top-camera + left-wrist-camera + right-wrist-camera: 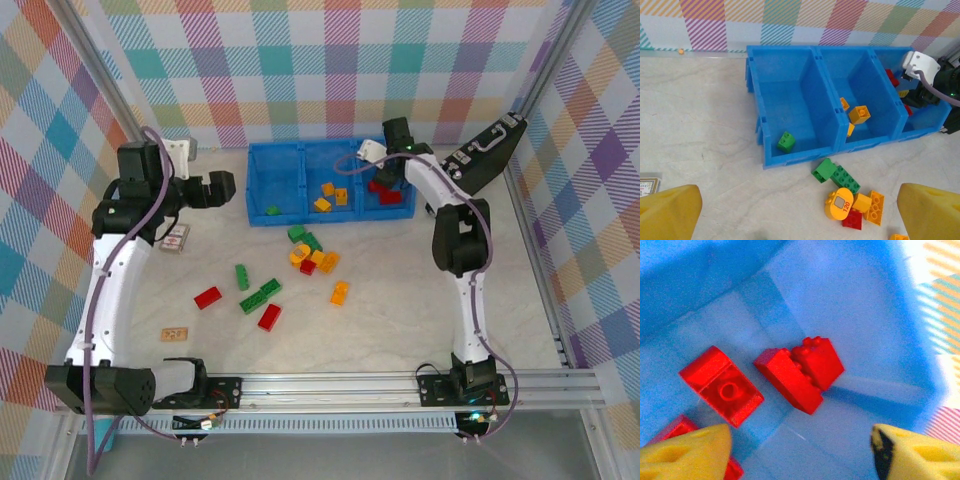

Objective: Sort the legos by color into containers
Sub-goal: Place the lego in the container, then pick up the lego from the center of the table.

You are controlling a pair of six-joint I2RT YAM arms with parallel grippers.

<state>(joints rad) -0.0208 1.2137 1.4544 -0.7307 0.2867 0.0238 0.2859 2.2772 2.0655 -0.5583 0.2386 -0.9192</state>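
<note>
Closest to the arm bases, a few stray legos lie on the tabletop: a red brick, a long green brick just beyond it, and a second red brick. All three are on the base side of the left claw and well apart from the right claw. The long green brick lies slantwise, its long axis running from near-left to far-right. I judge that a claw must turn to close across its narrow side.

Further out is a mixed heap of green, orange and red pieces. In the left wrist view this heap sits just in front of the left claw, a little toward the finger at the right of that view. This claw is spread wide and carries nothing. To me the left arm looks the nearer one for the next pick.

Behind the heap stands the blue tray. Its left compartment holds one green cube, and the middle one holds orange bricks. Over the right compartment hangs the right claw, released and empty, with red pieces lying directly below it.
</note>
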